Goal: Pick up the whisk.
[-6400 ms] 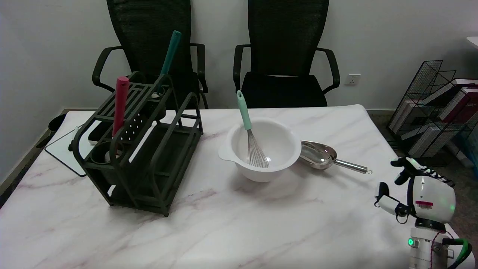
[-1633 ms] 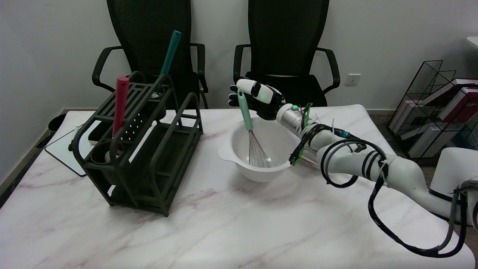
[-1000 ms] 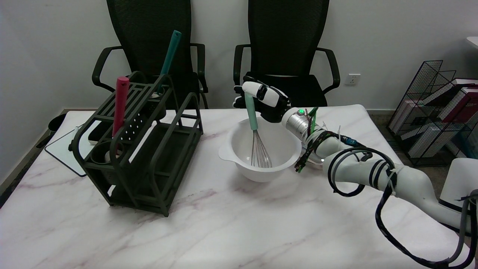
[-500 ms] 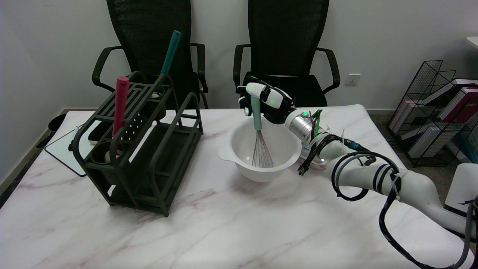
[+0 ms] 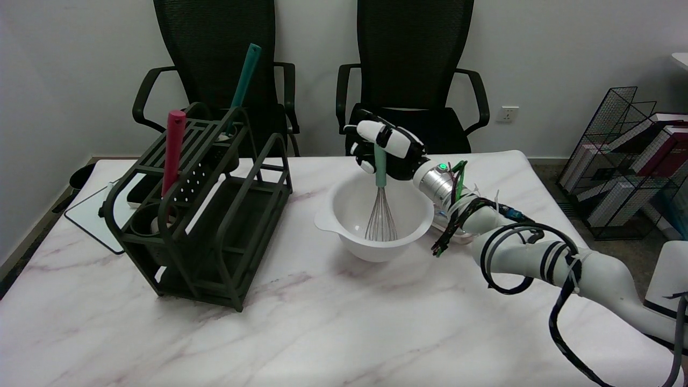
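The white marble-patterned table (image 5: 301, 322) fills the lower frame and carries everything in play. At centre left stands a dark green metal utensil rack (image 5: 204, 215), set upright so that long tools can stand in its cups: a red-handled utensil (image 5: 173, 150) and a teal-handled utensil (image 5: 244, 75) rise from it. At frame centre sits a round white plastic mixing bowl (image 5: 344, 236), which serves as the rest for the task's thing. Just right of the bowl a bit of a shiny metal scoop (image 5: 438, 221) shows, mostly hidden behind the arm.

The white right arm (image 5: 537, 252) enters from the lower right and stretches up and left across the table, cables looped round it. Its black-and-white right hand (image 5: 388, 150) sits above the bowl's far rim, fingers still open round the handle of the mint-handled wire whisk (image 5: 381, 215). The whisk hangs nearly upright, wire loops inside the bowl; whether they touch its floor cannot be told. Judging by this, the grip has still to be closed and the lift remains.
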Controlling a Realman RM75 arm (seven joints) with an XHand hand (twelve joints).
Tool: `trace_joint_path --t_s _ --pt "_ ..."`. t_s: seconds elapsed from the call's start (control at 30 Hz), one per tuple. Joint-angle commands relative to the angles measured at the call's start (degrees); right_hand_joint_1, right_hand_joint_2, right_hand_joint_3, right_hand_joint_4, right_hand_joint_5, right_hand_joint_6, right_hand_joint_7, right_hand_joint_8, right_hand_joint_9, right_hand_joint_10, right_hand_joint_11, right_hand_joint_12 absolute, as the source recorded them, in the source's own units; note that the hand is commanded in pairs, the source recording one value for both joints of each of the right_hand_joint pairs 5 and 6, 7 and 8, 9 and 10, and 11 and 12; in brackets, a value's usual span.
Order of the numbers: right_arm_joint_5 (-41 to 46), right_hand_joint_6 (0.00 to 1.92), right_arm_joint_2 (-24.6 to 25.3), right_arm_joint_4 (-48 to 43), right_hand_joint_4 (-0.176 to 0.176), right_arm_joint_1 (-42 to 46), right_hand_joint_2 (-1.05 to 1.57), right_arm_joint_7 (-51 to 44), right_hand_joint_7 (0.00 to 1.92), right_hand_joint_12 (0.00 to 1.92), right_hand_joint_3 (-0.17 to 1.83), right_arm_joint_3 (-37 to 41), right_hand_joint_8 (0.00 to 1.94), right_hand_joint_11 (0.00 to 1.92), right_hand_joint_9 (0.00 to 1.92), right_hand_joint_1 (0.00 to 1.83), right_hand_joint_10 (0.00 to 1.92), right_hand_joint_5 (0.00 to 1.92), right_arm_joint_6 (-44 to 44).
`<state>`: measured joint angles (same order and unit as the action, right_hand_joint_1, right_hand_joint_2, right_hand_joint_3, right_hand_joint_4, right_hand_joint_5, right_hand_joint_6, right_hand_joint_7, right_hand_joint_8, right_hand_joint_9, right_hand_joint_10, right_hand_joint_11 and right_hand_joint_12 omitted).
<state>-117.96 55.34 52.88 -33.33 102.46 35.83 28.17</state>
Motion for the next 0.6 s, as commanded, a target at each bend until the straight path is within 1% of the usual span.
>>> trace_joint_path --t_s 0.03,0.17,0.2,0.3,0.37,0.47,0.5,0.53,0.57,0.6 --pt "-0.23 0.19 -0.66 3.04 0.0 3.89 0.37 -0.46 0.78 1.66 1.09 3.17 0.78 1.66 1.2 1.04 1.2 0.19 1.04" --pt "-0.23 0.24 -0.99 4.15 0.0 5.57 0.38 -0.46 0.87 1.67 1.08 4.4 0.87 1.67 1.25 1.03 1.25 0.24 1.12" --pt "-0.23 0.27 -1.03 4.48 0.0 6.01 0.37 -0.5 0.91 1.67 1.09 4.84 0.91 1.67 1.27 1.02 1.27 0.27 1.12" --pt "-0.23 0.42 -1.14 4.96 0.0 6.85 0.37 -0.54 1.13 1.68 1.1 5.8 1.13 1.68 1.37 1.02 1.37 0.42 1.16" --pt "-0.23 0.48 -1.19 4.96 0.0 7.18 0.34 -0.54 1.17 1.68 1.12 6.01 1.17 1.68 1.39 1.03 1.39 0.48 1.51" --pt "-0.23 0.63 -1.19 5.0 0.0 7.5 0.18 -0.58 1.23 1.69 1.2 6.37 1.23 1.69 1.41 1.01 1.41 0.63 1.96" --pt "-0.23 0.71 -1.19 5.04 0.0 7.54 0.12 -0.62 1.27 1.7 1.19 6.37 1.27 1.7 1.42 1.01 1.42 0.71 2.04" --pt "-0.23 0.83 -1.19 5.04 0.0 7.54 0.09 -0.62 1.31 1.7 1.15 6.41 1.31 1.7 1.43 1.0 1.43 0.83 2.12" --pt "-0.23 0.89 -1.19 5.04 0.0 7.54 0.05 -0.62 1.33 1.7 1.14 6.45 1.33 1.7 1.44 1.0 1.44 0.89 2.16" --pt "-0.23 1.01 -1.19 5.04 0.0 7.54 0.03 -0.62 1.39 1.71 1.1 6.45 1.39 1.71 1.46 0.99 1.46 1.01 2.16"
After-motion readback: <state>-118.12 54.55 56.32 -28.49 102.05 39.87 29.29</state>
